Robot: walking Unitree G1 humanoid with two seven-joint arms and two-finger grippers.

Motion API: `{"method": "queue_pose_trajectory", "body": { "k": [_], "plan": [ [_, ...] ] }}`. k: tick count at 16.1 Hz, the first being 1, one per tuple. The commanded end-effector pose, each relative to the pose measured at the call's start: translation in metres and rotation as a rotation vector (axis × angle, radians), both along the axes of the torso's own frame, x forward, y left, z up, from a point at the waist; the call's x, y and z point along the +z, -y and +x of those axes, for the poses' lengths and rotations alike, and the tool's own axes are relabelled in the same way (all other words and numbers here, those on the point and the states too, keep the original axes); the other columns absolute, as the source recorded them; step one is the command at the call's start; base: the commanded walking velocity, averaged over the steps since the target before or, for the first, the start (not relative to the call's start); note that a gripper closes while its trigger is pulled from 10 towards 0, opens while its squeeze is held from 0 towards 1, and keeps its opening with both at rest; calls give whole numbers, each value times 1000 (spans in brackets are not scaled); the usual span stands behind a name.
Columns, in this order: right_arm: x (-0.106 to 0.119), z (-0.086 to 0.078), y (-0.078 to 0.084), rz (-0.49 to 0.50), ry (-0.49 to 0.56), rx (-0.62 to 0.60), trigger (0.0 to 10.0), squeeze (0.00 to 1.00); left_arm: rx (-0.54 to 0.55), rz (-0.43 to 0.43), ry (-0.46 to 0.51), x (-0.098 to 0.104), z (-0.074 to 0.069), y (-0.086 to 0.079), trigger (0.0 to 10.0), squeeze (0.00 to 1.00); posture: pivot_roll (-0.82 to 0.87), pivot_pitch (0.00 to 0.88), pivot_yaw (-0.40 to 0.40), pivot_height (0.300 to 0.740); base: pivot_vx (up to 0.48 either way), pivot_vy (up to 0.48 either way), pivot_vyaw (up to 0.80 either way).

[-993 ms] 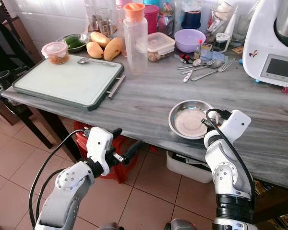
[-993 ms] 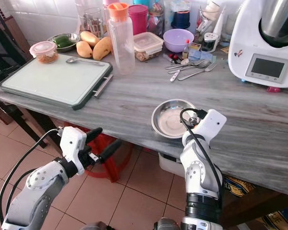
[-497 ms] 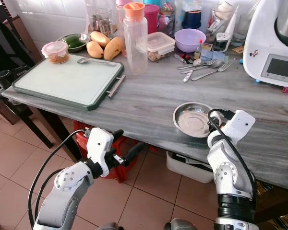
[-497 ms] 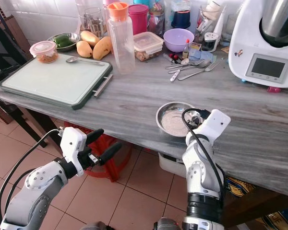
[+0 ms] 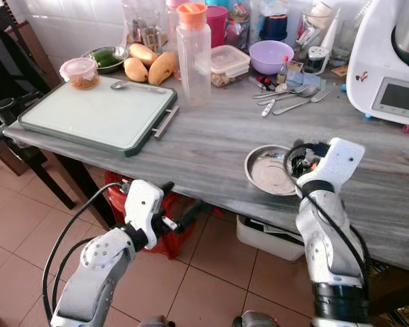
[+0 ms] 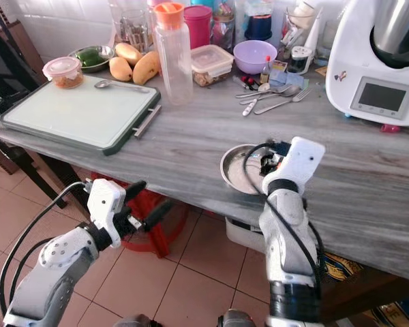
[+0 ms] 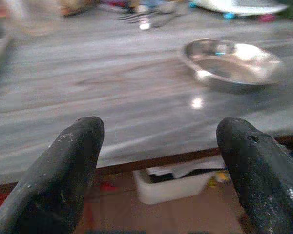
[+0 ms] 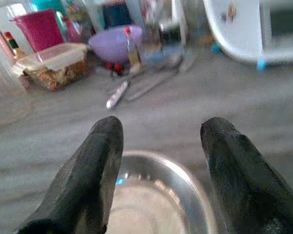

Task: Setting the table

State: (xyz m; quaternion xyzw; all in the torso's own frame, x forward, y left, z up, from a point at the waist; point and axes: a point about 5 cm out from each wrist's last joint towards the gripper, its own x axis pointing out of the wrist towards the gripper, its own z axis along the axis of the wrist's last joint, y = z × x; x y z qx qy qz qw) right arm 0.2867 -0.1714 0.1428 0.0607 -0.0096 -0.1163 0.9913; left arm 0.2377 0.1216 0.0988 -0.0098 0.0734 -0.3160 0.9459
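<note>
Grey streaked stone tabletop on dark legs, terracotta tiled floor below, white tiled wall behind. Large white kitchen machine with a grey display stands at the far side, beyond the right gripper's fingers. Pale green rectangular cutting board with dark rim and metal handle lies well off toward the left arm's side, long axis along the tabletop's length, a spoon on its far edge. Clear plastic bottle with orange cap stands upright behind it; yellow mangoes, a lilac plastic bowl, a clear lidded food box and loose metal cutlery crowd the back.

Round shallow stainless steel dish sits flat near the front edge, open side up; no long axis to note. Right gripper hovers over its near rim, fingers spread wide, the dish directly beneath and between them; contact cannot be judged.

Left gripper hangs just off the near tabletop edge, slightly above its height, fingers wide apart and empty, the dish well ahead of them, toward the right finger.
</note>
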Motion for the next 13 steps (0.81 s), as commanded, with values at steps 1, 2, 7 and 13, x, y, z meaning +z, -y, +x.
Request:
{"method": "queue_pose_trajectory", "body": {
  "k": [1,2,7,13],
  "plan": [
    [7,-6,-4,-74,53,19,10000,1000,112,50,10,-2,8,-10,10000,0,-37,0,29,740,0,0,0],
    [7,-9,-5,-98,52,23,10000,1000,162,50,9,-2,12,-12,10000,0,-37,0,30,740,0,0,0],
    [0,-19,-7,-158,49,46,10000,0,299,40,23,1,24,-17,10000,0,-40,0,28,740,0,0,-795],
    [2,-19,-7,-157,62,62,10000,0,359,59,47,3,30,-18,10000,0,-40,0,22,740,-44,0,-649]
  ]
}}
